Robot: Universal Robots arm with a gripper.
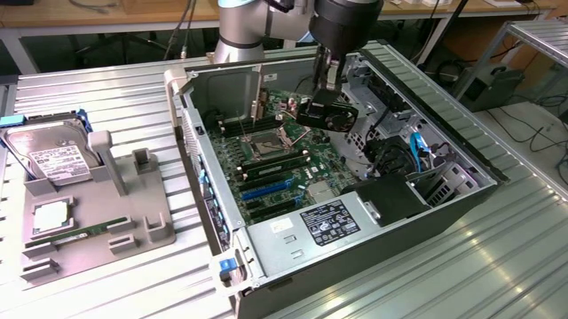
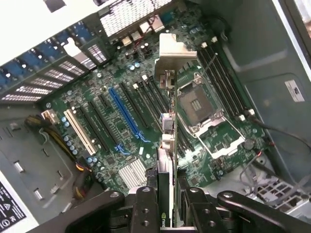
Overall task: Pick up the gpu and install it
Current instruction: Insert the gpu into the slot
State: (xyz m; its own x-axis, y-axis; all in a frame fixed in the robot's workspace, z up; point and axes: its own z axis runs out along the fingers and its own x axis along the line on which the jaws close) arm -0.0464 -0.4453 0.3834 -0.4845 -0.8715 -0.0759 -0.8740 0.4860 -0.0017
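Gripper [image 2: 168,194] is pinching the gpu [image 1: 329,117], holding it edge-down above the motherboard [image 1: 275,166] inside the open computer case [image 1: 400,256]. A grey tray [image 1: 142,203] is sitting by the ribbed metal tabletop's [image 1: 116,93] edge at the exterior view's left, carrying a hard drive [image 1: 53,159] and a memory stick [image 1: 76,234]. The gpu is showing a black fan cooler and a silvery bracket.

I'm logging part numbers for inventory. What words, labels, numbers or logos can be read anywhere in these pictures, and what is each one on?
No text can be read as words or numbers.
White label on the hard drive: print too small to read.
Black label on the power supply: white print, blurred.
White sticker on the case wall: unreadable.
Green mark on the edge of the gpu, held in the pincer: not legible.
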